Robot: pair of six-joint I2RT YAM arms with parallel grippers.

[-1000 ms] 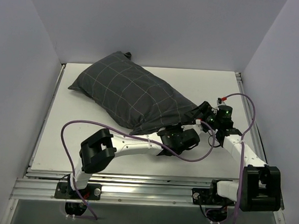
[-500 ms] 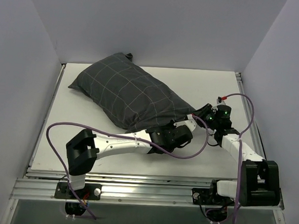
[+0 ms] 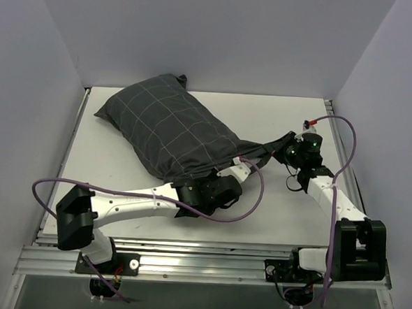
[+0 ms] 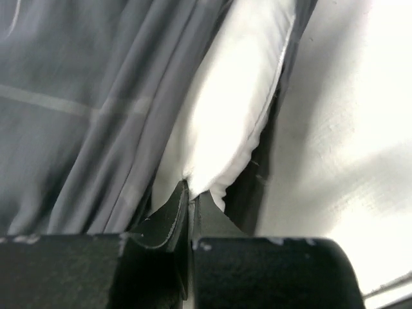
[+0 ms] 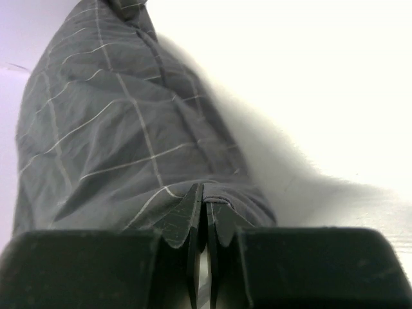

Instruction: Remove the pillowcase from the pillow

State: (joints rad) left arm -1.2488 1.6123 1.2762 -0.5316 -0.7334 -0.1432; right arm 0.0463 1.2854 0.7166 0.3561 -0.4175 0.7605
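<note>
The dark checked pillowcase [image 3: 165, 127] lies across the back left of the table, still wrapped round the pillow. Its open end is stretched out toward the right. In the left wrist view the white pillow [image 4: 238, 116] bulges out of the pillowcase [image 4: 84, 109], and my left gripper [image 4: 191, 193] is shut on its corner. In the top view, my left gripper [image 3: 231, 178] sits at the open end. My right gripper [image 3: 283, 147] is shut on the pillowcase's hem [image 5: 225, 193], just right of the opening.
The white table [image 3: 273, 207] has walls close at the back and on both sides. Purple cables [image 3: 245, 199] loop from both arms over the near part of the table. The left arm lies low across the front.
My right gripper has shut on the pillowcase's edge. The left arm has drawn back to the left with the pillow corner, and the part of the bundle near my left gripper has shifted slightly left.
</note>
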